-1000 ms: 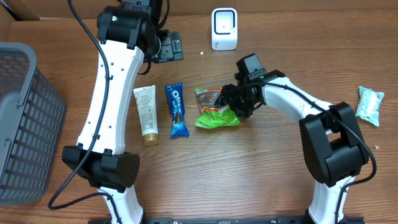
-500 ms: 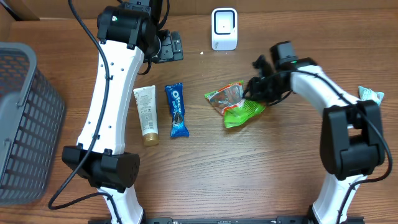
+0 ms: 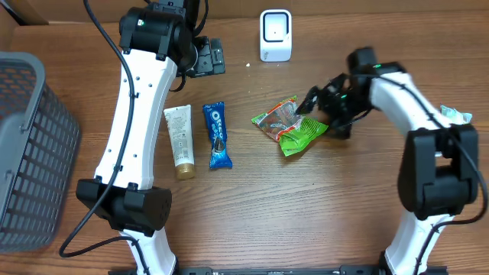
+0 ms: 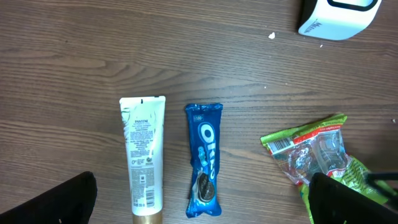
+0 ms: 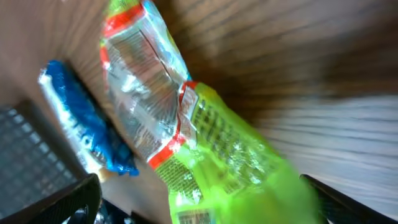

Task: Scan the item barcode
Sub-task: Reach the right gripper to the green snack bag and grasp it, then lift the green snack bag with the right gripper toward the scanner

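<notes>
Overhead view showed your right end effector [image 3: 325,111] had dragged the green snack bag [image 3: 291,128] rightward, then spread its jaws apart, apparently releasing it; barcode scanning remained undone.

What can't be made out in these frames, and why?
- Snack bag: the right wrist view is motion-blurred, so its print is unreadable.
- Scanner: in the left wrist view, cut off by the top edge.
- Pale packet: in the overhead view, mostly hidden behind the right arm.
- Basket: in the overhead view, cut off by the left edge.
</notes>
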